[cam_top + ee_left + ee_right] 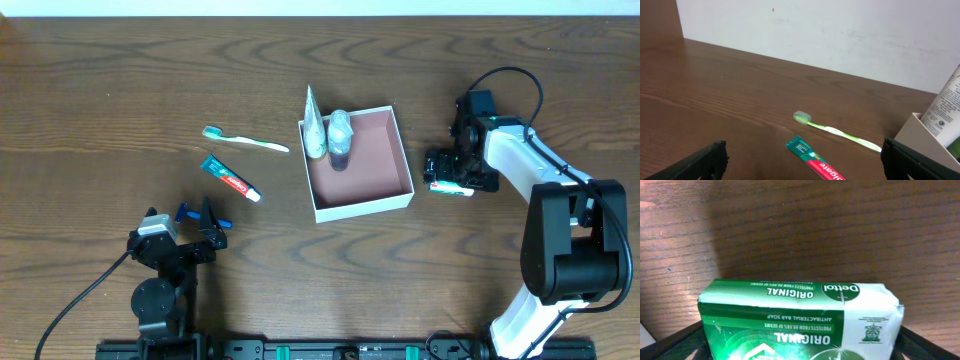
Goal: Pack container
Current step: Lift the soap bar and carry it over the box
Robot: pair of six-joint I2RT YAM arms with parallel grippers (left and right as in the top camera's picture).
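Note:
The container (pixel 402 186), a shallow white-walled box with a reddish-brown floor, sits mid-table. A white tube (pixel 314 128) and a small grey bottle (pixel 340 135) lie in its far left corner. Its wall (pixel 920 134) and the tube (pixel 947 102) also show in the left wrist view. My right gripper (pixel 452 170) is just right of the container, starting to close around a green-and-white Dettol soap carton (pixel 790 315) at the table; the carton fills the space between its fingers (pixel 800 347). My left gripper (pixel 203 214) is open and empty at the front left.
A green toothbrush (pixel 245 140) and a Colgate toothpaste tube (pixel 230 179) lie on the table left of the container. Both show ahead of my left gripper (pixel 804 159) in the left wrist view: toothbrush (pixel 835 131), toothpaste (pixel 815 161).

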